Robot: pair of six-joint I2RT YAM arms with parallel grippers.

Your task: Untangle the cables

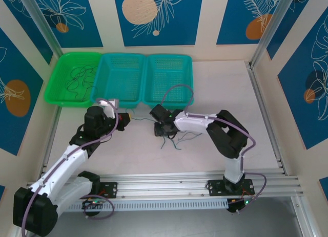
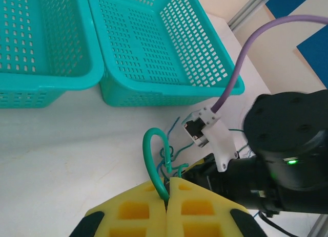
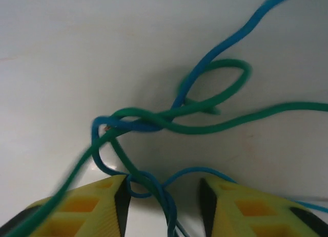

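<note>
1. Top external: the table (image 1: pixel 215 88) carries a green basket (image 1: pixel 54 88) at the far left and two teal baskets (image 1: pixel 123 76) next to it, all three in a row, rims touching.
2. Dark wires (image 1: pixel 77 78) lie loose inside the green basket.
3. A tangle of cables (image 1: pixel 173 139) sits on the table in front of the right-hand teal basket, between my two arms, just under my right wrist.
4. Left wrist view: my left jaws are clamped tight, left pads (image 2: pixel 138 214) meeting at the seam, with the green cable (image 2: pixel 148 163) pinched there.
5. The green cable rises from the seam in a narrow upright loop.
6. The blue cable (image 2: pixel 174 128) lies in the tangle farther off, behind that loop, by my right gripper.
7. My right arm's black wrist (image 2: pixel 287 145) is close at the right, with a white camera mount (image 2: pixel 210 132) and a lilac cable (image 2: pixel 241 68) plugged into it.
8. Right wrist view: my right jaws stand partly apart, right pads (image 3: pixel 97 209) with a clear gap, gripping nothing.
9. A blue strand runs down through that gap; a blurred green strand crosses over the left pad.
10. The knot (image 3: pixel 136 122) lies just beyond the pads on the table, green and blue wound together.
11. A green loop sits up and right of the knot with blue passing through it, and a green run goes off the right edge.
</note>
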